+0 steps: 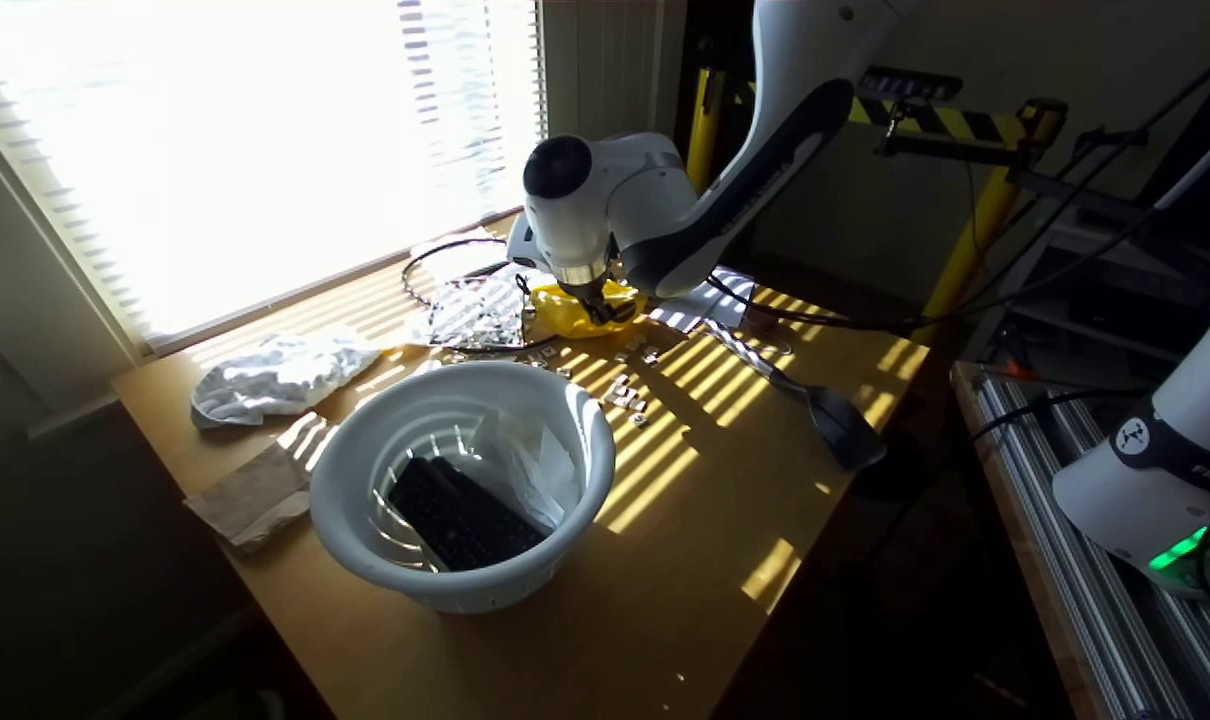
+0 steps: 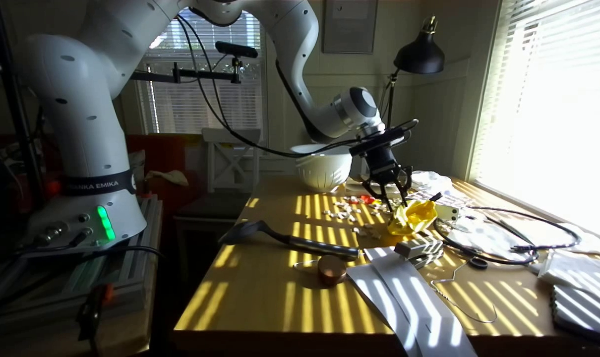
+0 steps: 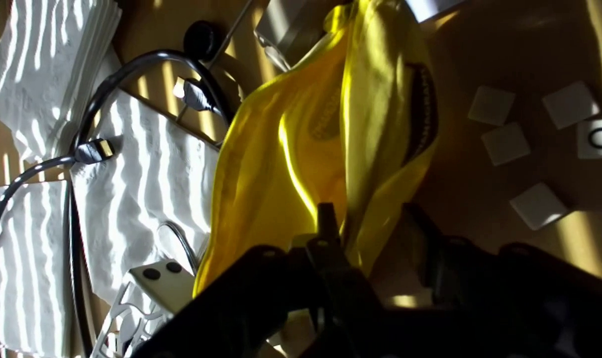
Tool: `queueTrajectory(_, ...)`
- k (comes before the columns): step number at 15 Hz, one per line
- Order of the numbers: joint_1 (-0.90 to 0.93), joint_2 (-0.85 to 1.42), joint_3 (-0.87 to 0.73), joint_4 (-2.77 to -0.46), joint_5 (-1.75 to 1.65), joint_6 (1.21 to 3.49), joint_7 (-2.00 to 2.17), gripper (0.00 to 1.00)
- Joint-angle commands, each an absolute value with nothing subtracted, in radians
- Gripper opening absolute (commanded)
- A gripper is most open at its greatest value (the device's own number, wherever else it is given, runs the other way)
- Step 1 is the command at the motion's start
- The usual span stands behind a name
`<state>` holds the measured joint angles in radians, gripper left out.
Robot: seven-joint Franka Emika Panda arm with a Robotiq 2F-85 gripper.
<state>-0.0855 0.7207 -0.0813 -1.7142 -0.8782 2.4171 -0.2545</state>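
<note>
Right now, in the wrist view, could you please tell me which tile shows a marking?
The upper tile at the right edge: it bears a black O-shaped mark, while the other tiles look plain.

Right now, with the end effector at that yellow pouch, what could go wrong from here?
The end effector stands open at one side of the yellow pouch, so closing might pinch only a fold and let it slip. Loose white tiles lie beside the pouch, and a sideways drag could scatter them. A black cable loops close by on the opposite side and might snag the pouch.
</note>
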Motion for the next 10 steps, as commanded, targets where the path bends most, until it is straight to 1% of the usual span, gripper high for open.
queueTrajectory(1,-0.087,0.597,-0.054,-1.805,-0.833,2.404,-0.303,0.7)
queueTrajectory(3,-0.112,0.533,-0.02,-1.859,-0.818,2.477,-0.359,0.84)
queueTrajectory(5,-0.147,0.501,0.028,-1.884,-0.731,2.547,-0.445,0.98)
queueTrajectory(8,-0.191,0.503,0.094,-1.875,-0.489,2.521,-0.579,1.0)
queueTrajectory(10,-0.179,0.505,0.073,-1.861,-0.372,2.466,-0.553,1.0)
